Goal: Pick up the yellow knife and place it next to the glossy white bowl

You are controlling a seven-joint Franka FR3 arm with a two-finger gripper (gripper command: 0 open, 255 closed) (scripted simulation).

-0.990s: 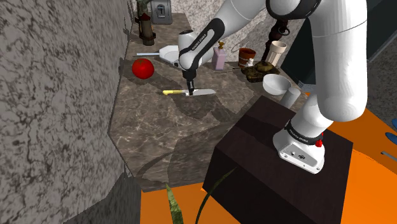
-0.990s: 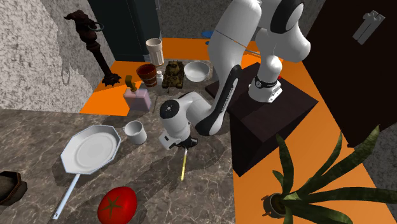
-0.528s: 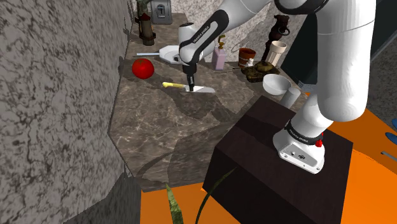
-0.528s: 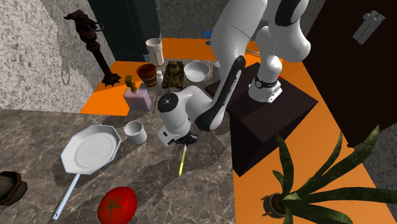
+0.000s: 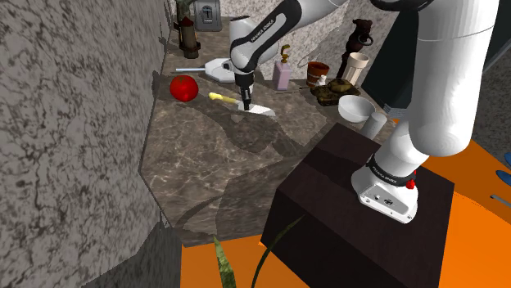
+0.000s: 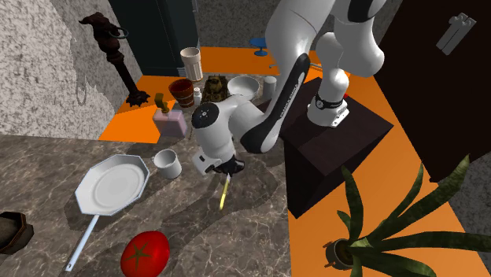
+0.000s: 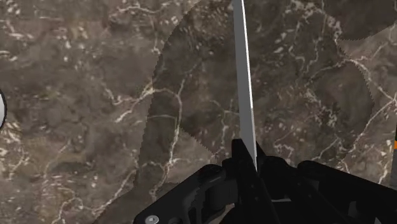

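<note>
The knife (image 5: 221, 97) has a yellow handle and a grey blade, and it hangs tilted, handle end higher, a little above the dark marble counter (image 5: 213, 155). My gripper (image 5: 243, 102) is shut on it near where handle meets blade. In the second exterior view the knife (image 6: 225, 191) sticks out below the gripper (image 6: 227, 169). The wrist view has the blade (image 7: 242, 83) running straight out from between the clasping fingers (image 7: 240, 167), its shadow on the marble beneath. The glossy white bowl (image 5: 355, 107) sits at the counter's right end near the stand, also seen in the second exterior view (image 6: 243, 86).
A red tomato (image 5: 184, 87) and a white pan (image 5: 217, 68) lie beyond the knife. A pink bottle (image 5: 282, 76), a brown pot (image 5: 318, 72), a toy tank (image 5: 331, 92) and a pale cup (image 5: 356, 64) crowd the area around the bowl. A white mug (image 6: 167, 163) stands beside the pan.
The gripper has risen with the knife clasped in it and drifted toward the tomato and pan. The knife has left the counter.
</note>
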